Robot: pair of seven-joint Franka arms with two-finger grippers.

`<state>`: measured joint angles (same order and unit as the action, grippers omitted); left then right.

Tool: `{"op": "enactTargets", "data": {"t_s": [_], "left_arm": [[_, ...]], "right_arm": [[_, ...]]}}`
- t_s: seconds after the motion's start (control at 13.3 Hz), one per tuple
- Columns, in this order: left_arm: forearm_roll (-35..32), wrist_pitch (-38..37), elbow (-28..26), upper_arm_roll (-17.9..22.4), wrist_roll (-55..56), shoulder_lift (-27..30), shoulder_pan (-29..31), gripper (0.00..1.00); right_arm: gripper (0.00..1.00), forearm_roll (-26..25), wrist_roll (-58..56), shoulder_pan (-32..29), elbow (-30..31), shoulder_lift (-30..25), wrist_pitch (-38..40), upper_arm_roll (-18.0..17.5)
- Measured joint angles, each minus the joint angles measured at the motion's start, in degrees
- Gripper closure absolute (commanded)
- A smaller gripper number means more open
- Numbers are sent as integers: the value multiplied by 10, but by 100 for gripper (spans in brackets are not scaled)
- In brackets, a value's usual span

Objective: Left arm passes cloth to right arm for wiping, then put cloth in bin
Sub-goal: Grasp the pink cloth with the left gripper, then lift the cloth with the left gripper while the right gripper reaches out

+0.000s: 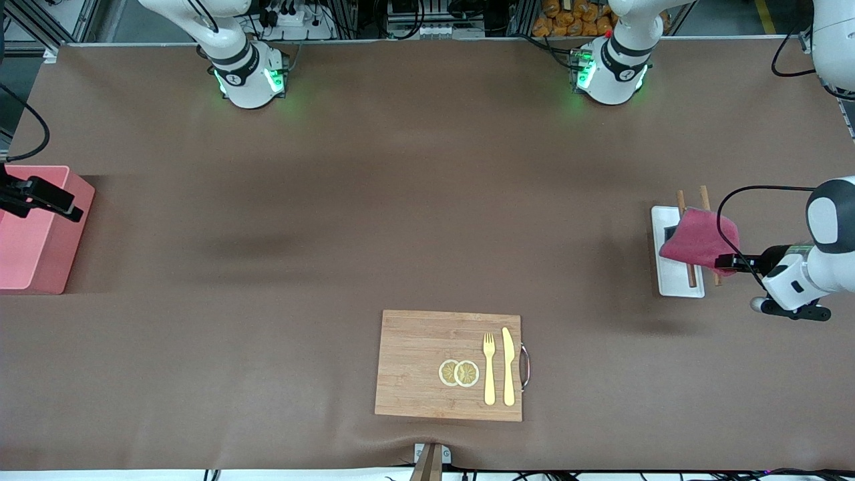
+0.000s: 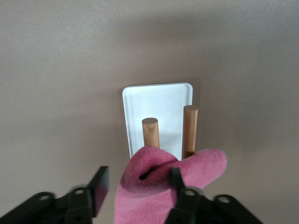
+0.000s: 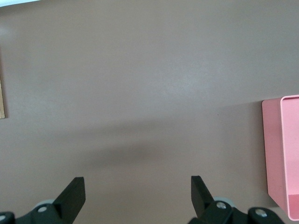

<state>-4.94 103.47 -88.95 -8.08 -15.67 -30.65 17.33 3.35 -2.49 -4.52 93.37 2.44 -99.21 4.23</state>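
Observation:
The magenta-pink cloth [image 1: 698, 240] [image 2: 159, 191] lies draped over two wooden pegs [image 2: 190, 126] on a white rest [image 1: 668, 277] [image 2: 156, 100] at the left arm's end of the table. My left gripper [image 1: 727, 262] [image 2: 138, 179] is around the cloth's edge. One finger touches the plush and the other stands a small gap away from it. The salmon-pink bin [image 1: 27, 254] [image 3: 280, 149] stands at the right arm's end. My right gripper [image 1: 63, 204] [image 3: 138, 191] waits open over the bin's edge with nothing between its fingers.
A wooden cutting board [image 1: 414, 361] lies near the front edge, carrying two lemon slices [image 1: 459, 373], a yellow fork [image 1: 489, 367] and a knife [image 1: 508, 366]. Brown mat covers the table.

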Motion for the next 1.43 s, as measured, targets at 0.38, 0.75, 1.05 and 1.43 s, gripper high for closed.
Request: {"op": "enactTargets", "data": {"t_s": [0.38, 0.75, 1.05, 1.43], "left_arm": [[0, 0, -1, -2, -1, 0, 0, 100], [35, -18, 15, -15, 0, 27, -4, 100], [104, -64, 27, -92, 94, 95, -10, 100], [193, -65, 39, -230, 461, 94, -36, 100]], "right_arm": [[0, 0, 0, -1, -1, 0, -2, 1], [0, 0, 0, -2, -3, 0, -3, 1], [0, -1, 0, -3, -9, 0, -3, 1], [0, -8, -2, -24, -9, 30, -33, 3]]}}
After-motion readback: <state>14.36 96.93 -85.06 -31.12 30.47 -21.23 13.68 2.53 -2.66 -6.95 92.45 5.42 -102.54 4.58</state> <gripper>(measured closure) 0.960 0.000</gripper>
